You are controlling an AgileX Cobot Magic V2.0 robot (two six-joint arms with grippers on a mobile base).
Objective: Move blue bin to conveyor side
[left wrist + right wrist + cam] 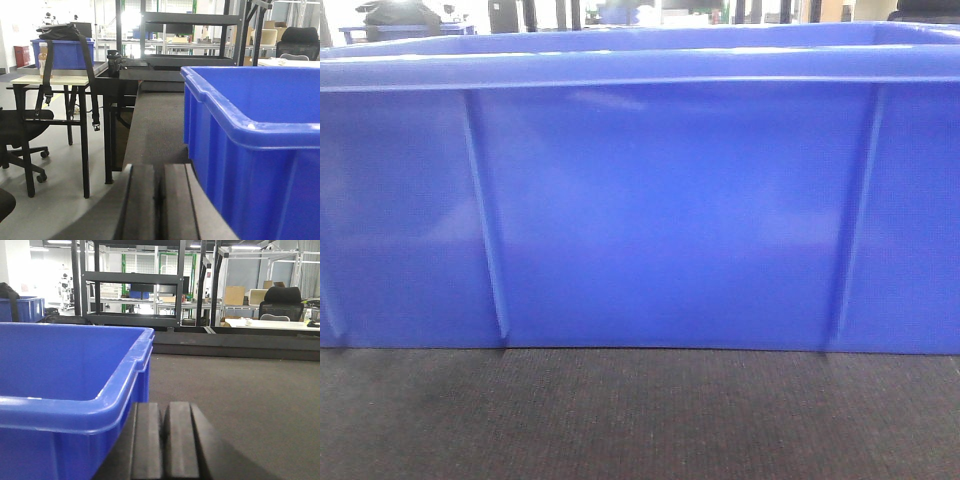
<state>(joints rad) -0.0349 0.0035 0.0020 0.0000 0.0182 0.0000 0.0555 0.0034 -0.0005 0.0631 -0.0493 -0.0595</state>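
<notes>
The blue bin (660, 220) fills the front view, its ribbed wall standing on the dark woven conveyor (640, 420). In the left wrist view the blue bin (255, 150) stands just right of my left gripper (160, 200), which is shut with nothing between its fingers, low beside the bin's left wall. In the right wrist view the blue bin (65, 390) stands just left of my right gripper (163, 440), also shut and empty, by the bin's right wall over the conveyor (235, 390). Neither gripper shows in the front view.
To the left stands a table with another blue crate (62, 52) and a black bag, an office chair (20, 135) below it. Black metal shelving (135, 290) rises beyond the belt's far end. The belt (155, 125) stretches ahead past the bin.
</notes>
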